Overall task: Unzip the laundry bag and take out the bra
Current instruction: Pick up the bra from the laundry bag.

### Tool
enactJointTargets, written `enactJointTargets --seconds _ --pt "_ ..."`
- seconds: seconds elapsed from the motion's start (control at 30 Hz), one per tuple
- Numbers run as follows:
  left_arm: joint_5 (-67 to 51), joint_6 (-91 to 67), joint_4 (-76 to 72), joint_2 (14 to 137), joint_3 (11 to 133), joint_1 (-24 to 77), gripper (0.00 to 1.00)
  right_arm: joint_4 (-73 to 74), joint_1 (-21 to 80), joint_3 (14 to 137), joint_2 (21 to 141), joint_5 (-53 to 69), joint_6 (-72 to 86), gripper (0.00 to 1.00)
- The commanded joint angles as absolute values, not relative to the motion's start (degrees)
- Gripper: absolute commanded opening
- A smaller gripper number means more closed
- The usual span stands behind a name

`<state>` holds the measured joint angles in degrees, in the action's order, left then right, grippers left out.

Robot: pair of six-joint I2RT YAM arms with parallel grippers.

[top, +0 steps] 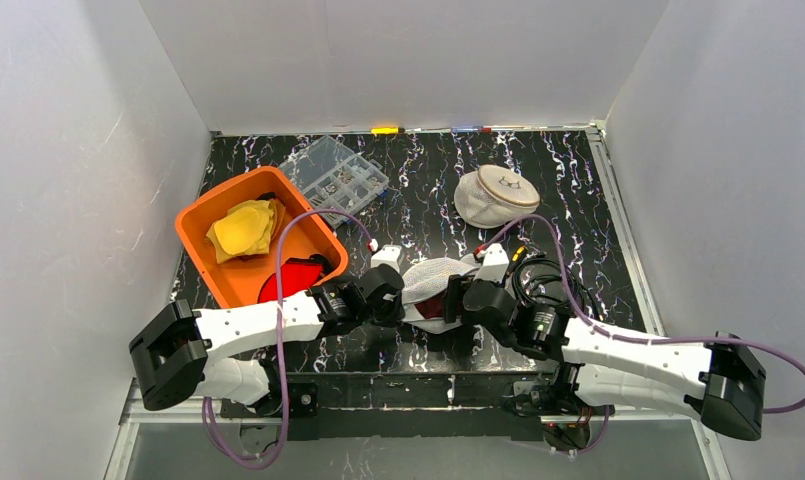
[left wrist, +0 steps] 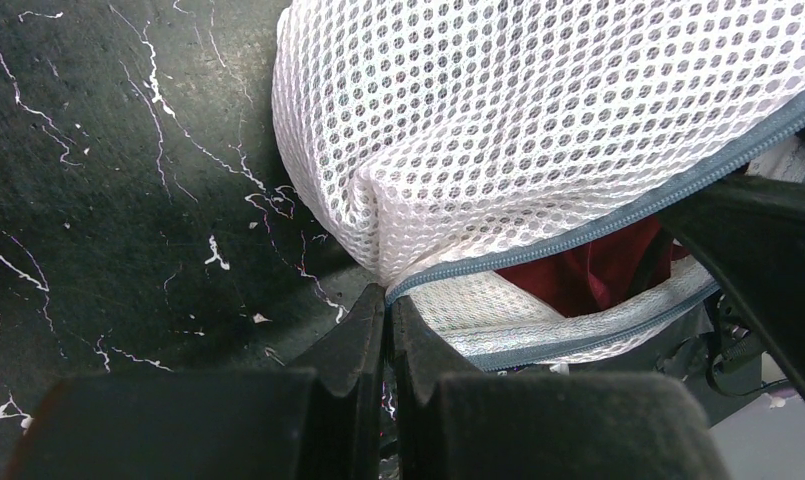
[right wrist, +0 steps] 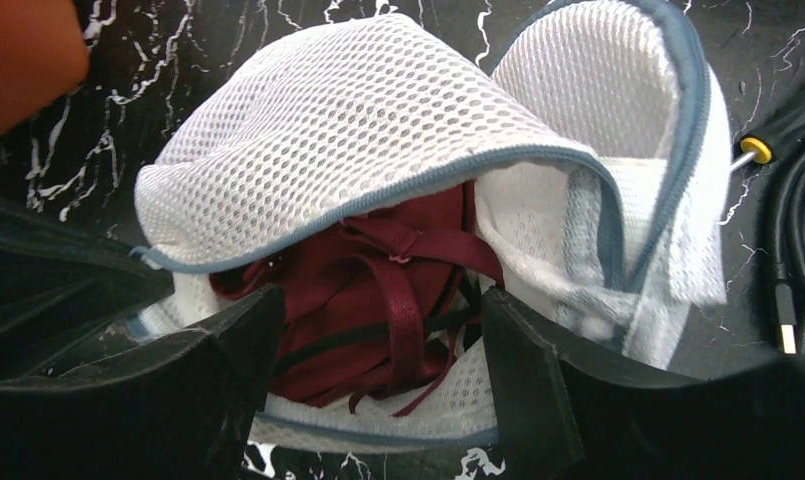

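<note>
Now, we hold our left pincer [left wrist: 388, 298] pressed tight together on the corner of the bag [left wrist: 538, 110], just where the grey zip [left wrist: 598, 215] ends. The mesh puckers into the tips, and the rest of the bag bulges away ahead of them and off to their right. The zip is undone: its two tapes part ahead of that pincer, and the dark red bra [left wrist: 588, 275] shows in the gap between them.

Our right pincer [right wrist: 382, 300] stands wide apart at the mouth of the bag, gripping nothing. The bra lies bunched directly between its two fingers [right wrist: 228, 350], inside the bag, with its straps tangled on top. One finger is right at the edge of the red cloth; the other sits just beside the white lining. The upper flap of mesh arches over the bra beyond the fingertips, and the lower edge of the bag runs beneath them.

From above, we see the two pincers facing each other across the bag, one at either end, over the tabletop [top: 418, 180]. Well beyond the left pincer sits an orange tub [top: 200, 262], and well beyond the right one a second mesh pouch [top: 493, 195]. A black cable [right wrist: 803, 230] lies to the right of the right pincer.
</note>
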<state>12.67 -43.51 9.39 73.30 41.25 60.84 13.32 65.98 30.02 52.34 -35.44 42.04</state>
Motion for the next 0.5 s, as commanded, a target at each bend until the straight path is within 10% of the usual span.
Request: enactJointTargets --seconds 0.0,0.47 --pt "12.5 -43.0 11.3 72.6 43.0 60.6 0.00 10.0 65.6 32.5 56.0 -39.9 44.3 0.77" --pt "12.9 -43.1 12.2 71.9 43.4 60.6 0.00 6.1 64.9 33.8 63.3 -36.0 45.0 0.30"
